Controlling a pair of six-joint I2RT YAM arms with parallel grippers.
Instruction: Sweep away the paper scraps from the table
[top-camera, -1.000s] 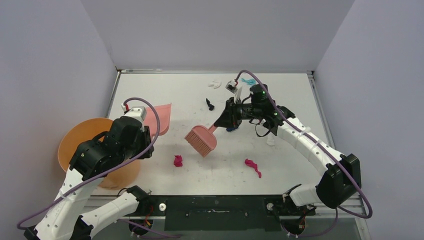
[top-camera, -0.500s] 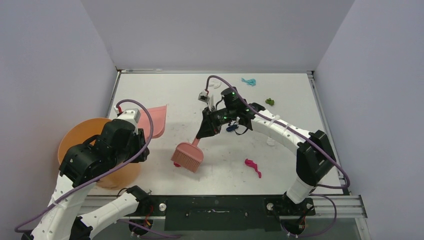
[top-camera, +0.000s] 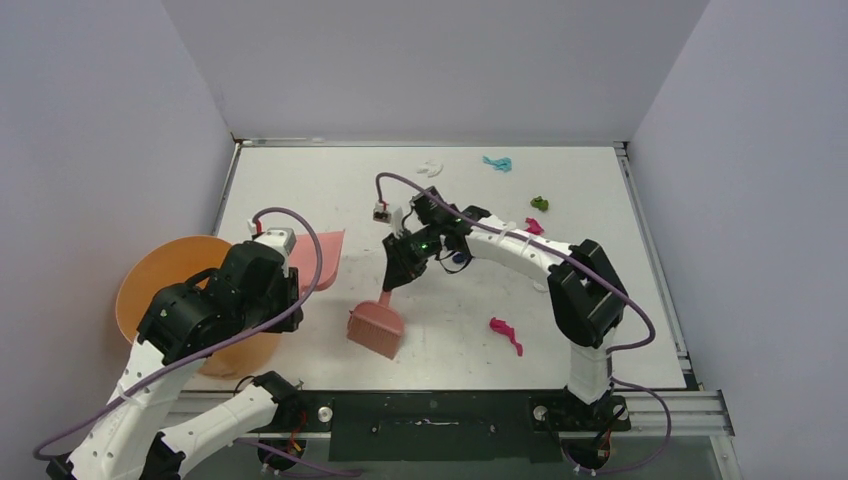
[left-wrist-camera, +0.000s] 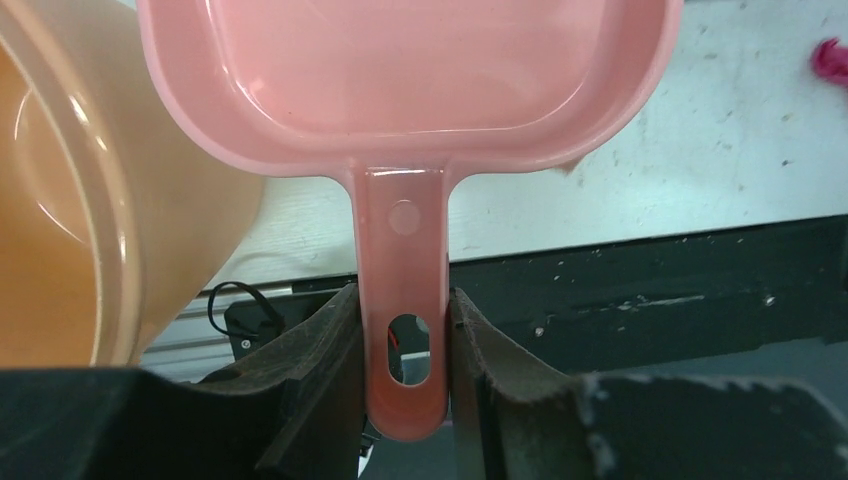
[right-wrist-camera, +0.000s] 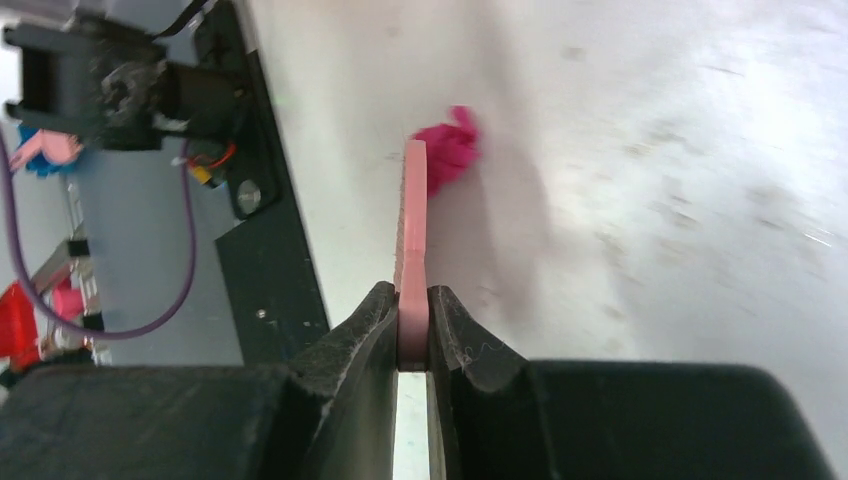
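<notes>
Right pincer (right-wrist-camera: 412, 305) clamped on brush (top-camera: 376, 331), left pincer (left-wrist-camera: 403, 320) on dustpan (left-wrist-camera: 410, 70) (one each), two magenta paper scraps (top-camera: 505, 333) right of brush

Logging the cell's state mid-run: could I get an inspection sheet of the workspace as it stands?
Surface: white table, dark scuff marks.
Job's things: paper scraps spread over the far and right parts: teal, white, green, magenta; another magenta one right beside the brush head.
Clutter: nothing seen.
Grippers: left gripper shut on the dustpan handle; right gripper shut on the brush handle.
Cables: purple cables loop over both arms.
Surroundings: orange bucket by the table's near left corner; plain grey walls.
</notes>
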